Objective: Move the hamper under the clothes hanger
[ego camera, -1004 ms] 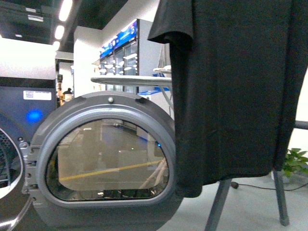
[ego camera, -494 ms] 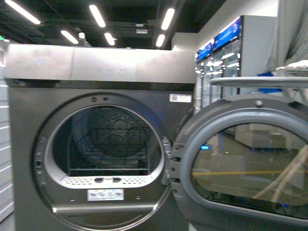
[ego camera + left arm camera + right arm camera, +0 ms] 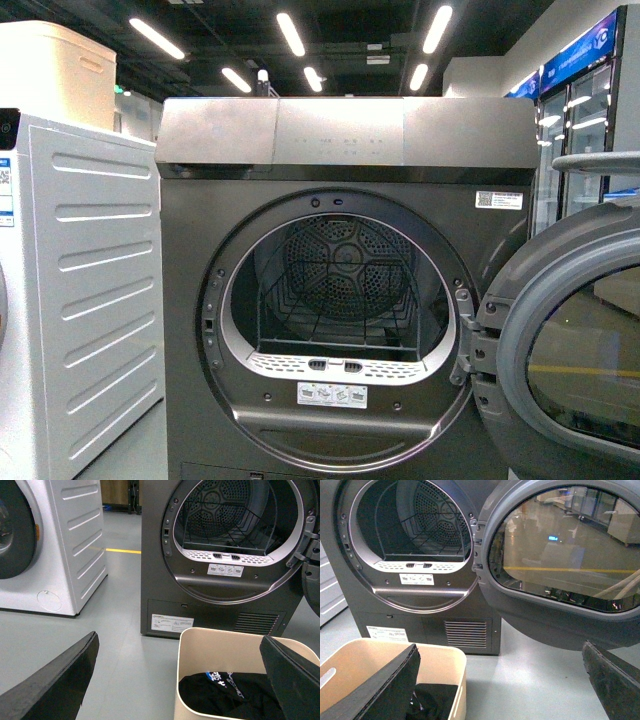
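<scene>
The hamper is a beige bin on the grey floor in front of the dryer, with black clothes inside. My left gripper is open above the hamper's near side, one finger over the floor and the other over the bin. The hamper also shows in the right wrist view. My right gripper is open, with one finger over the hamper and the other over bare floor. The clothes hanger is out of view. Neither gripper shows in the front view.
A dark grey dryer stands straight ahead, its round door swung open to the right. A white washer stands to its left with a cream box on top. A grey horizontal bar juts in at the right.
The front view has swung left. The black shirt and slanted legs seen earlier have left the picture; the dryer drum and the white washer have come in.
</scene>
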